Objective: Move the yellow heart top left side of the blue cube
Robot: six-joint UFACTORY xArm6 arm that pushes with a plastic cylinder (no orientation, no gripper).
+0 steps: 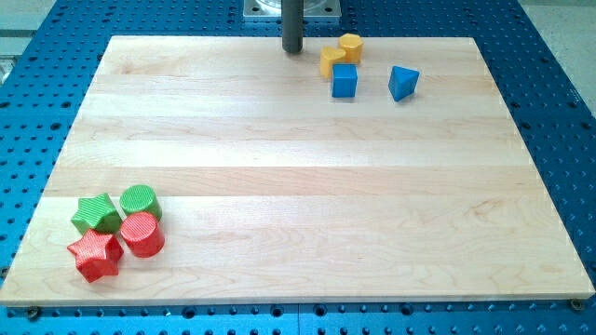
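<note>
Yellow heart point(332, 61) touches blue cube point(345, 81); your tip point(293, 49), no jaws, risks shoving yellow block point(351, 46)

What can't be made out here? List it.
- My tip: whether it touches the board is unclear; the rod's upper part is cut off by the view's top.
- Yellow block above the blue cube: too small to confirm as a heart; it overlaps the other yellow block.

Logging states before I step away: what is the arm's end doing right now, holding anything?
My tip: a bare rod, holds nothing, touches no block; it stands at the view's left of the yellow heart.
</note>
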